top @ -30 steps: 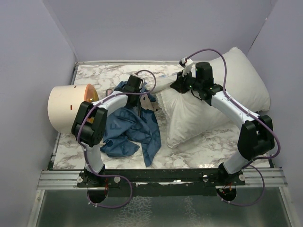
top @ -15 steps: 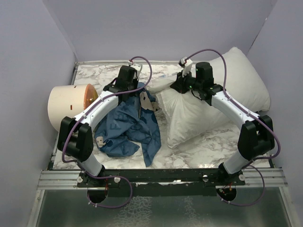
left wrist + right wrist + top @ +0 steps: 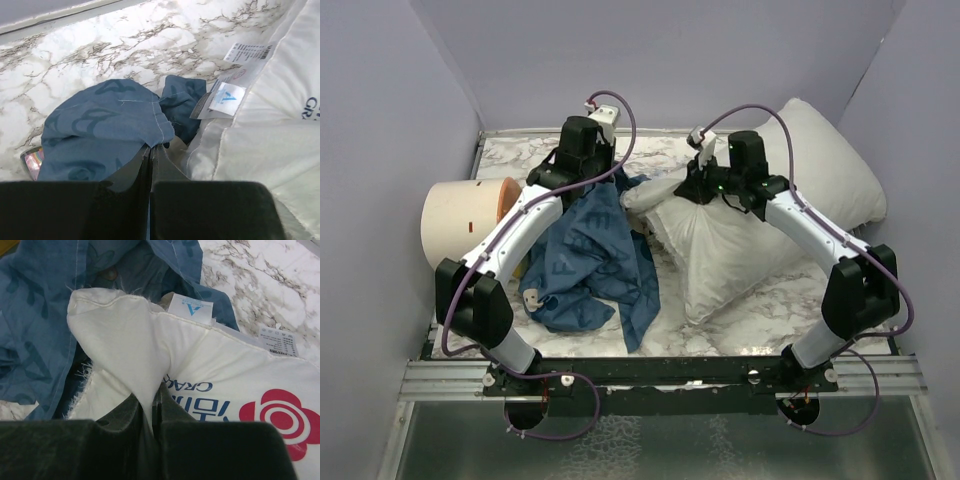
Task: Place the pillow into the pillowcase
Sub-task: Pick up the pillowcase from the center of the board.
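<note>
**Mia:** Cream is the colour of the big round tub [image 3: 460,222]. It lies on its side, far to the left of the pillow [image 3: 775,215], and it looks orange inside.

**Ben:** What comes next?

**Mia:** The blue pillowcase [image 3: 590,262]. It is a crumpled heap on the marble table [image 3: 760,312], just left of the pillow, and it touches the pillow's left end.

**Ben:** Is anyone holding it?

**Mia:** Yes, the left gripper [image 3: 151,152]. Its two fingers are pressed together on an edge of the blue cloth. That bit is held up above the heap, close to the pillow's left corner.

**Ben:** And the pillow?

**Mia:** It is fat and white. It lies slanted on the table, and its far end points to the back right. A small white tag with a blue letter A [image 3: 190,307] is sewn into its left edge. A red round logo [image 3: 280,415] with dark letters beside it sits near that end.

**Ben:** What does the other arm do?

**Mia:** The right gripper [image 3: 152,405] is pinched tight on the pillow's left corner, so a fold of white cloth sticks up from between its fingers. Blue cloth lies right up against that corner. I cannot tell if the corner is inside the sack or only beside it. Most of the pillow is outside.
</note>
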Controlling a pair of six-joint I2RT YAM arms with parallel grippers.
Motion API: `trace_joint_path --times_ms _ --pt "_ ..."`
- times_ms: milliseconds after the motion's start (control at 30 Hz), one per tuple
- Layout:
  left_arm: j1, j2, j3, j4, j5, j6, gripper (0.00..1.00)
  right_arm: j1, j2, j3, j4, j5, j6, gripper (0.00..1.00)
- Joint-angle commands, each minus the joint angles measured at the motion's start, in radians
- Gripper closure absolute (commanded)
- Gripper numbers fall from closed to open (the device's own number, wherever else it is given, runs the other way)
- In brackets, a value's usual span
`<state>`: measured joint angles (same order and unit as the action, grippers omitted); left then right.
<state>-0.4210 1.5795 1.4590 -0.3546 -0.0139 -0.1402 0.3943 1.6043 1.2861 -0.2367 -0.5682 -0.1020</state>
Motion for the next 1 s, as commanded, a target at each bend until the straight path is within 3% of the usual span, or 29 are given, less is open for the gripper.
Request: trace_joint_path --times_ms 0,233,500,733,833,967 --pt "0.003 -0.044 0.033 -0.014 0.093 -0.011 1.0 0.031 0.053 0.099 -0.064 -0.023 -0.001 0.99" --pt "0.006 -0.112 -0.001 -0.035 0.142 0.005 1.0 0.044 0.154 0.264 -0.112 0.02 0.012 0.99" --pt "0.014 -0.142 0.033 -0.034 0.209 -0.015 1.0 0.133 0.163 0.274 -0.112 -0.01 -0.022 0.99" --pt "0.016 -0.106 0.073 -0.026 0.312 -0.054 1.0 0.159 0.193 0.365 -0.049 0.015 0.055 0.99" --pt "0.016 -0.098 0.074 -0.026 0.341 -0.061 1.0 0.16 0.207 0.404 -0.017 0.092 0.102 0.99" --pt "0.017 -0.094 0.065 -0.04 0.353 -0.054 1.0 0.158 0.206 0.417 0.043 0.317 0.168 0.99"
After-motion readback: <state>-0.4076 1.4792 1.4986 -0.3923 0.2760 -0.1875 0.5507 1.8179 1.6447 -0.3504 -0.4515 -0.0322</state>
